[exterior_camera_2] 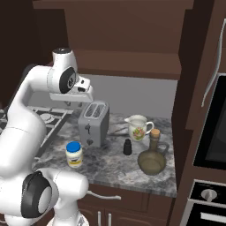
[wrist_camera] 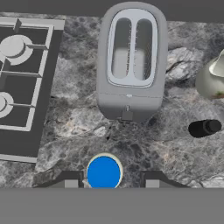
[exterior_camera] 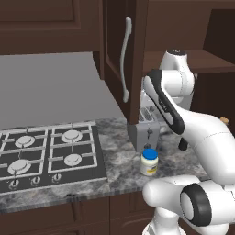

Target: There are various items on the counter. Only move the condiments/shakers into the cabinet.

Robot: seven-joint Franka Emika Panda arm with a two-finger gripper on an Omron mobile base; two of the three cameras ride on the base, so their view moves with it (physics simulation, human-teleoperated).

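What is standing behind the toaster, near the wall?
Behind the toaster only bare grey counter and the wall are seen. The pitcher stands to its right. A strip directly behind it is hidden.

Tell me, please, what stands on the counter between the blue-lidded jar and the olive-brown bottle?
In the right base view, the tiny black shaker stands between the blue-lidded jar and the olive-brown bottle, on the counter.

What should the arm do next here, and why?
Probably descend straight toward the blue-lidded jar. In the hand view it sits between the fingertips of the gripper, which hangs high above the counter, and no condiment is held yet.
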